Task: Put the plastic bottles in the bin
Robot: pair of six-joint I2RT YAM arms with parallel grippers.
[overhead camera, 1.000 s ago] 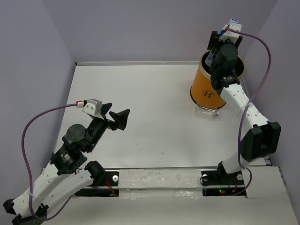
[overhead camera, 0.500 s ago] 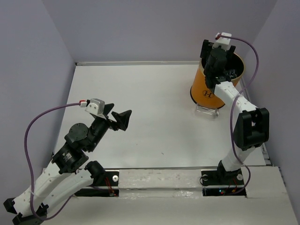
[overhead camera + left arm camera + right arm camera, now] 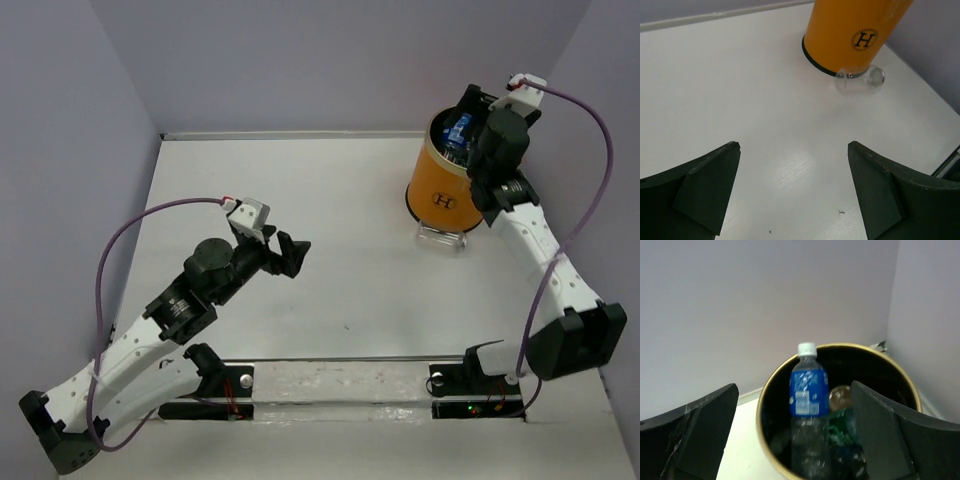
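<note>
The orange bin (image 3: 445, 190) with the circled "H" stands at the back right. A blue-labelled plastic bottle (image 3: 807, 390) sits upright in it, white cap just above the rim, beside a green-labelled bottle (image 3: 842, 430) and others deeper down. My right gripper (image 3: 792, 387) hovers over the bin (image 3: 765, 410), open, its fingers well clear of the bottle. One clear bottle (image 3: 860, 80) lies on its side against the bin's base (image 3: 850, 35), also seen from above (image 3: 445, 235). My left gripper (image 3: 792, 145) is open and empty over the table, pointing toward that bottle.
The bin sits close to the back wall and the right wall (image 3: 600, 150). The white table (image 3: 330, 200) stretches between my left gripper (image 3: 288, 250) and the bin. My right gripper (image 3: 472, 108) is above the bin's rim.
My right gripper opened and let go of the blue-labelled bottle, which now stands in the bin. The right arm swung rightward. The left arm reached forward and right toward the bin.
</note>
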